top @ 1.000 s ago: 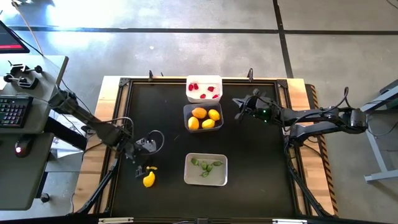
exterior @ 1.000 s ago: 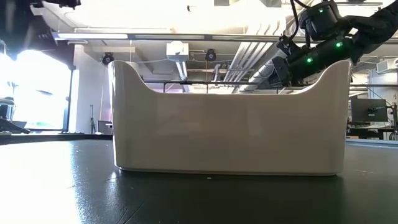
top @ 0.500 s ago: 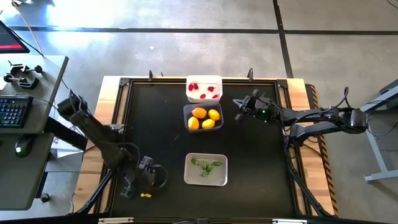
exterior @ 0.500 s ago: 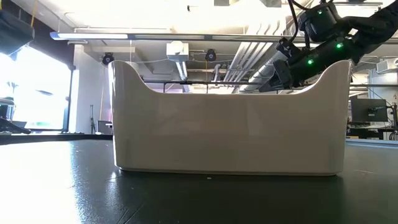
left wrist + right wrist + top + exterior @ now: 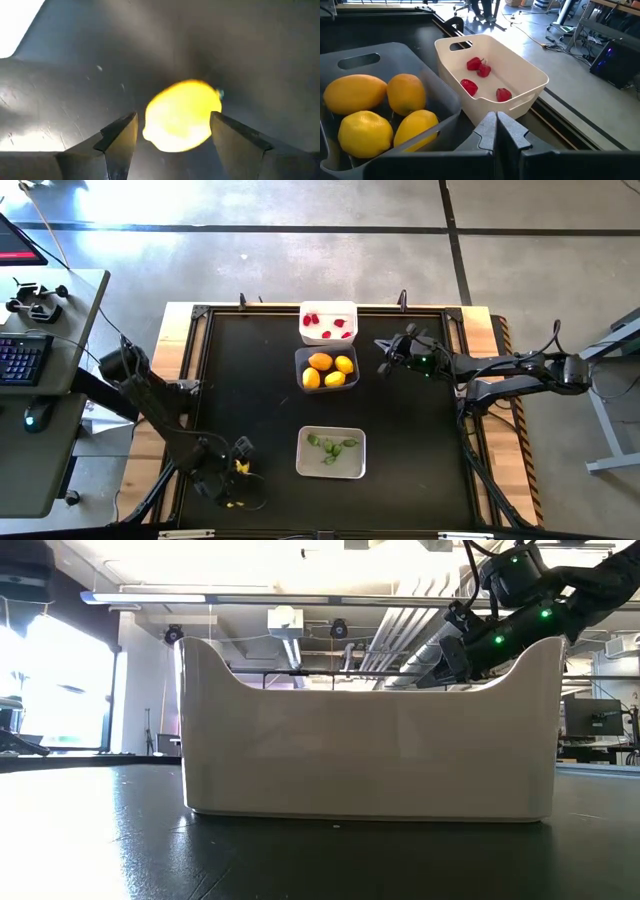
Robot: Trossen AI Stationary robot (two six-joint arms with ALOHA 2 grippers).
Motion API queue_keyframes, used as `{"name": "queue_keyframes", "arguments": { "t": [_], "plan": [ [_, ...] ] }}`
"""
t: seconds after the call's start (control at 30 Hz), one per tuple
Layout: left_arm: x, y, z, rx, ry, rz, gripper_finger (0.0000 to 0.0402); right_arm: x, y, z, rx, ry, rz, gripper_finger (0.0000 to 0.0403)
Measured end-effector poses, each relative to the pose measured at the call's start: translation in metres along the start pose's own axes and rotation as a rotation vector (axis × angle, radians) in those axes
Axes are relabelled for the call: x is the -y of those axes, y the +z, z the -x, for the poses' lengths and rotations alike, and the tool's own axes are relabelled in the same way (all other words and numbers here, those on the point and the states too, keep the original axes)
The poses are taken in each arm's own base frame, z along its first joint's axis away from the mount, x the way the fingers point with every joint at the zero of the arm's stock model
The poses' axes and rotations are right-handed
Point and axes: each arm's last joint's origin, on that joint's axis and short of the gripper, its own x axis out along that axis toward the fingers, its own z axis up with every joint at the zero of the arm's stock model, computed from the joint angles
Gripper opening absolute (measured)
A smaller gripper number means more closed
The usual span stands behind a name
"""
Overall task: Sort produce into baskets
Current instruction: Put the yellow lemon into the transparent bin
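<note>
A yellow lemon [image 5: 182,115] lies on the black table near its near-left corner [image 5: 240,468]. My left gripper [image 5: 172,132] points down over it, open, with one finger on each side of the lemon; I see no touch. The white basket [image 5: 328,323] at the far middle holds red berries [image 5: 479,67]. Just nearer, the clear dark basket [image 5: 327,368] holds several lemons [image 5: 405,92]. The pale grey basket [image 5: 331,452] holds green leafy pieces [image 5: 330,446]. My right gripper [image 5: 496,125] is shut and hangs in the air just right of the dark basket [image 5: 384,356].
The low view is filled by the pale basket's wall [image 5: 370,740], with my right arm [image 5: 500,620] above it. A raised frame [image 5: 195,315] borders the table. Bare black mat lies left and right of the baskets. A desk with a keyboard [image 5: 20,360] stands beyond the left edge.
My left arm has swung toward the table's near edge and sunk, and its wrist has rolled; its gripper now stands over the lemon near the near-left corner. My right arm has kept still.
</note>
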Motion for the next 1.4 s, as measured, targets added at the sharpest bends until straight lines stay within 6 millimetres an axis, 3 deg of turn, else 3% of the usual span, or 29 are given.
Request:
{"name": "queue_keyframes", "arguments": {
  "t": [0.43, 0.8, 1.07, 1.4],
  "plan": [
    [0.002, -0.006, 0.000, -0.065, 0.006, -0.277, 0.0237, 0.000, -0.001, 0.000, -0.007, 0.000, 0.003, 0.0000],
    [0.004, -0.009, -0.014, -0.014, 0.019, -0.417, 0.0237, 0.000, -0.001, 0.000, -0.009, 0.001, 0.004, 0.0000],
    [0.000, -0.007, -0.025, -0.033, 0.042, -0.390, 0.0237, 0.000, -0.001, 0.000, -0.011, 0.001, 0.004, 0.0000],
    [-0.022, -0.016, -0.036, -0.151, 0.143, -0.062, 0.0222, 0.000, -0.001, 0.000, -0.013, 0.001, 0.005, 0.0000]
  ]
}}
